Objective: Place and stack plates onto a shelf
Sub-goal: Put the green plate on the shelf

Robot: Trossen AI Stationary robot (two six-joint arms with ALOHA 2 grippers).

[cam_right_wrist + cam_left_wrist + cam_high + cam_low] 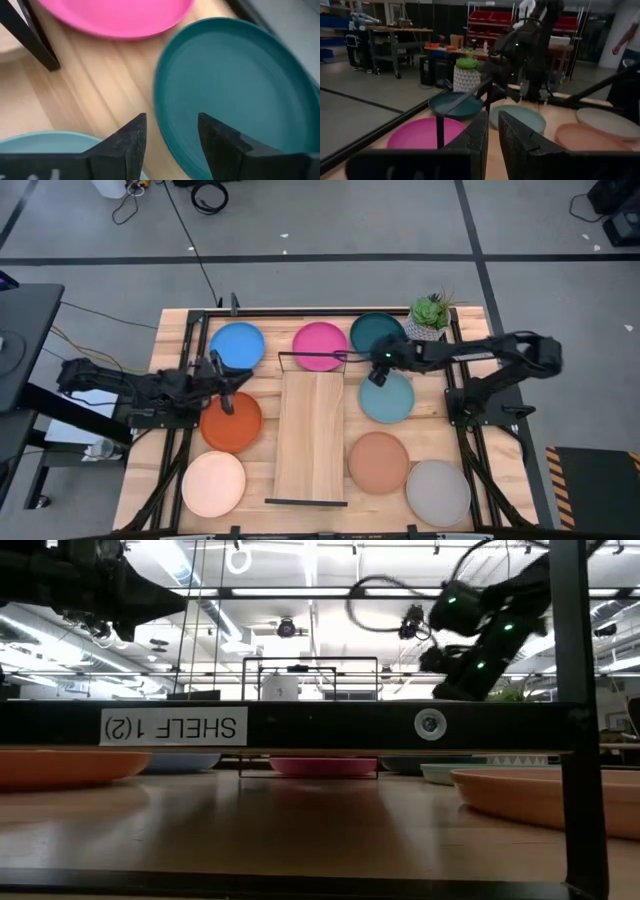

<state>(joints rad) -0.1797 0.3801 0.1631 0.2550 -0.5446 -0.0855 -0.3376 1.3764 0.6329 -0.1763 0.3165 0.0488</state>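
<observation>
Eight plates lie flat on the table around the shelf (310,435), a light-wood board with black rails at its short ends: blue (237,345), magenta (320,345), dark teal (372,330), light blue (390,402), orange-red (235,428), cream-pink (212,483), terracotta (378,462), grey (438,492). My right gripper (378,368) hangs open in the air over the gap between the dark teal plate (235,85) and the light blue one, holding nothing. My left gripper (225,388) hovers between the blue and orange-red plates, fingers (480,137) shut but for a thin slit, empty.
A white pot with a green plant (430,315) stands at the far right corner, close to the right of the dark teal plate. The shelf's far rail (312,355) rises in front of the magenta plate. A person's arm (625,40) shows in the room beyond the table.
</observation>
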